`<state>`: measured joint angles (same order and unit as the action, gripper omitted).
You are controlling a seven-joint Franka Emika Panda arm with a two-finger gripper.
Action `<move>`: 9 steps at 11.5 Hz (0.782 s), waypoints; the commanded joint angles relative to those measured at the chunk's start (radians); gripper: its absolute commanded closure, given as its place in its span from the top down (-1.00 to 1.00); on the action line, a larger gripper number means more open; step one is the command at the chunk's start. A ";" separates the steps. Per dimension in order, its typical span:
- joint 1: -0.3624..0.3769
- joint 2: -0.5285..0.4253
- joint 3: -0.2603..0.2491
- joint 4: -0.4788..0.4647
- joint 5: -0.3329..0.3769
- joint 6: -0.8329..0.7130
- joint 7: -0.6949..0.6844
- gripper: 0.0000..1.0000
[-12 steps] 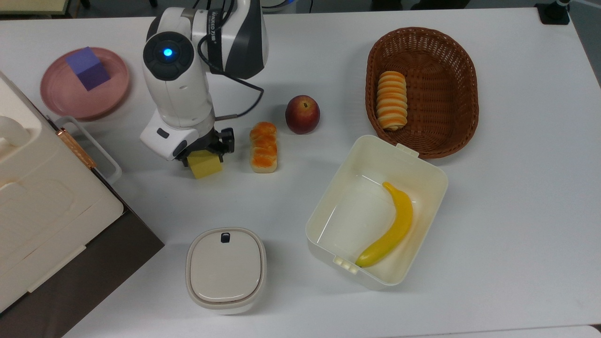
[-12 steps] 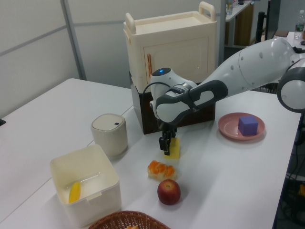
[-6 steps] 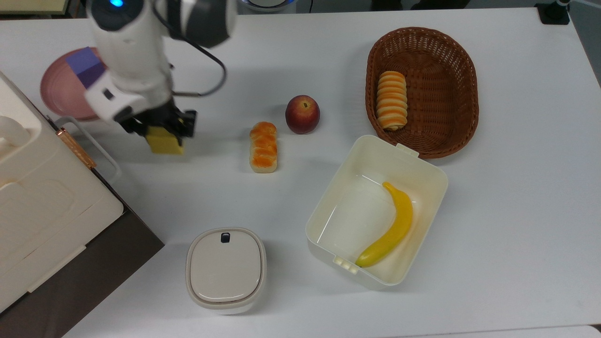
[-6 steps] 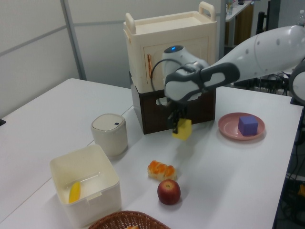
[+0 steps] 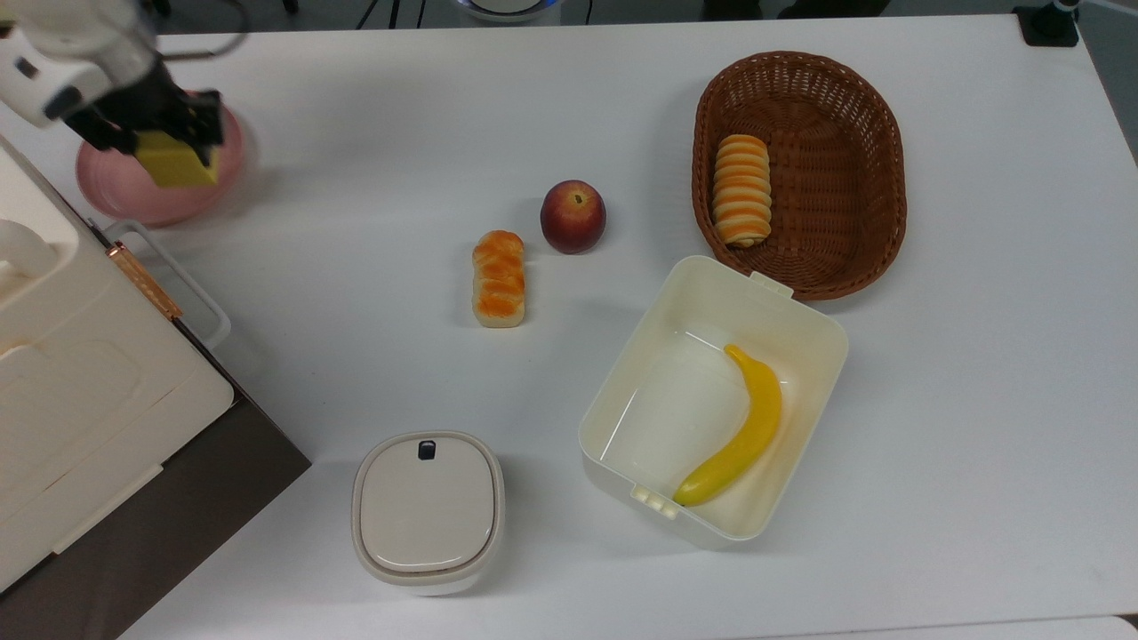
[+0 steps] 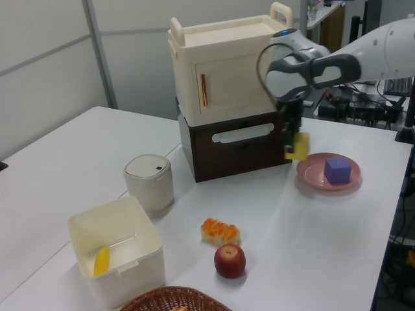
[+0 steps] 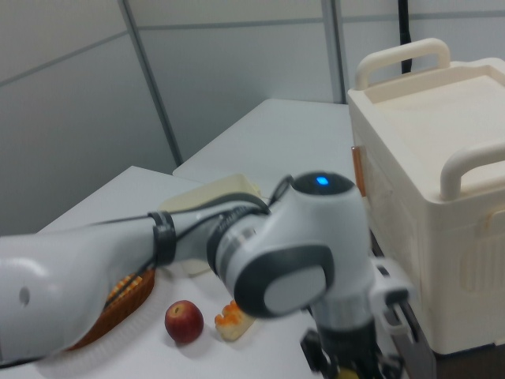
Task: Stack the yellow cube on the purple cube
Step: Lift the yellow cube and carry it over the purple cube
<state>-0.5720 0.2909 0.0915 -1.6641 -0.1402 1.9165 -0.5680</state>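
Yellow and matte, the yellow cube [image 5: 175, 166] is clamped between the dark fingers of the gripper [image 5: 164, 133], which has carried it away from the open table beside the orange bread roll [image 5: 499, 278] and over to the pink plate [image 5: 116, 194] at the top view's left. Half a second ago it hung partway there; a second ago it was just off the roll's side. In the left view the block [image 6: 297, 146] hangs in the air, slightly tilted, over the near rim of the plate [image 6: 311, 175], not yet above the purple cube [image 6: 337, 170], which sits flat on the plate, a plain violet block with sharp edges, about the same size as the yellow one. The apple [image 5: 573, 216], wicker basket [image 5: 876, 133], white tub [image 5: 811, 391] with its banana [image 5: 736, 429] and the lidded container [image 5: 427, 512] lie as before.
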 commanded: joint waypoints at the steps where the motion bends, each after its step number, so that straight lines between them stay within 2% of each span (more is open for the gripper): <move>1: -0.115 -0.061 0.002 -0.086 0.007 -0.010 -0.227 -0.23; 4: -0.210 -0.071 0.002 -0.092 0.031 -0.036 -0.390 -0.14; 6: -0.218 -0.070 0.002 -0.094 0.082 -0.037 -0.415 -0.13; 9: -0.218 -0.070 0.002 -0.108 0.093 -0.043 -0.415 0.09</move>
<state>-0.7934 0.2680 0.0952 -1.7202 -0.0700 1.8927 -0.9610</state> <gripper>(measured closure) 0.423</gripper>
